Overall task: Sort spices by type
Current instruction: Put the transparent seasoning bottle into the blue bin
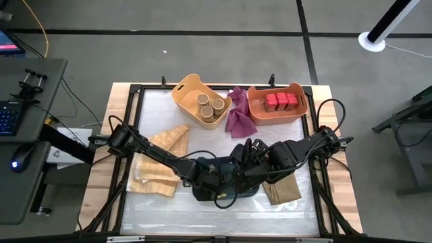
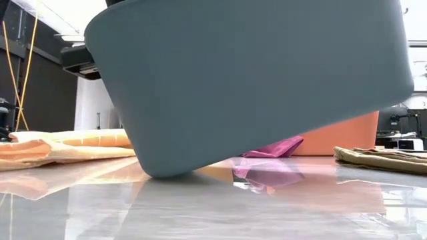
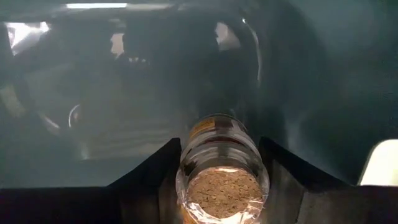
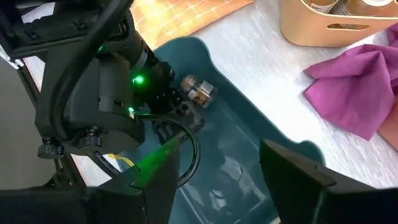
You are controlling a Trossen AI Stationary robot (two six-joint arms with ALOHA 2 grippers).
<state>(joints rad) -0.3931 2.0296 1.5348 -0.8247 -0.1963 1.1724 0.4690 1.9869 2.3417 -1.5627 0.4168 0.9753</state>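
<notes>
Nearest the low camera, the teal bin (image 2: 253,80) fills about half the frame, tilted, with one lower edge on the table (image 1: 223,216) and the opposite side lifted.

Teal bin, high view: at 6 o'clock of the table, largely covered by both arms. Contents seen: one small glass jar (image 3: 221,180) with a cork-brown top, clamped between the left gripper (image 3: 221,186) fingers inside the bin. The right wrist view shows the same jar (image 4: 198,90) at the left gripper's tip, over the bin's interior. Whether other jars lie in the bin cannot be told.

Right gripper (image 4: 217,180): positioned over the near rim of the teal bin, just beside the left gripper; jaws parted, with nothing visible between them.

Yellow bin (image 1: 199,101): at 12 o'clock, slightly toward 11. Contents: tan cylinders (image 1: 210,105), upright, grouped together.

Orange bin (image 1: 278,104): at 1 o'clock. Contents: red tins (image 1: 281,102), set side by side in a row.

Magenta cloth (image 1: 238,113): between the yellow and orange bins, touching both.

Tan cloths: one striped (image 1: 162,158) at 9 o'clock, one darker (image 1: 282,191) at 4 o'clock.
</notes>
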